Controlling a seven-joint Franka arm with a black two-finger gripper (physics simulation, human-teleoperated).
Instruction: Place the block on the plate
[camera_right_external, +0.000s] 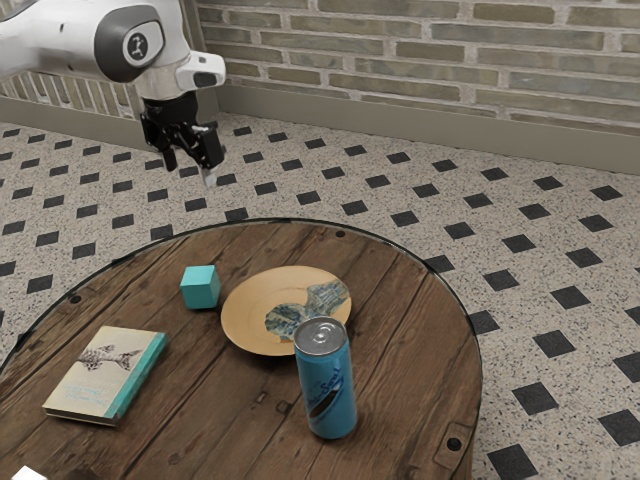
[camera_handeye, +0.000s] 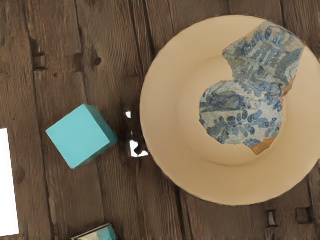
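The gripper (camera_right_external: 190, 170) is hanging high above the table (camera_right_external: 235, 400), fingers parted, grasping nothing. Below it, the turquoise block (camera_handeye: 81, 136) is sitting just beside the plate (camera_handeye: 167, 107). Misaligned fingers could be catching its corners, skewing it or nudging it rimward.

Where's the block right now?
In the exterior view, the block stands on the table, just off the plate on that view's left side, with the book its next nearest neighbour.
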